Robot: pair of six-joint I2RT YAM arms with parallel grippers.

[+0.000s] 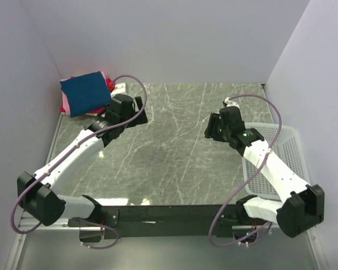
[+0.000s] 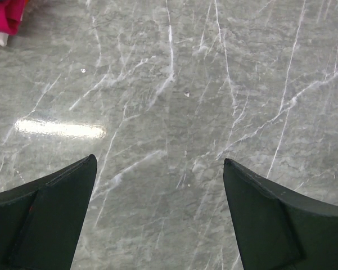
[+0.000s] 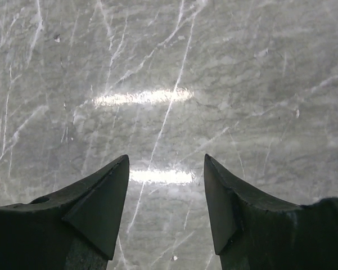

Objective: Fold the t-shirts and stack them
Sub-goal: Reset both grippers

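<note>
Top cam high, rear, over whole table; wrist cams close, tilted down at it too

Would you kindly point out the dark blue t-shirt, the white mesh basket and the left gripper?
dark blue t-shirt [image 1: 85, 93]: top external view, middle of its folded upper face.
white mesh basket [image 1: 289, 149]: top external view, bare mesh beside the arm.
left gripper [image 2: 158, 160]: left wrist view, midway between its open fingertips.

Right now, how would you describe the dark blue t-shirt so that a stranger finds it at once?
Look at the grey marble table and go to its far left corner, by the wall. There the dark blue t-shirt lies folded on top of a pile. It is the only blue piece, over pink and red t-shirts.
</note>
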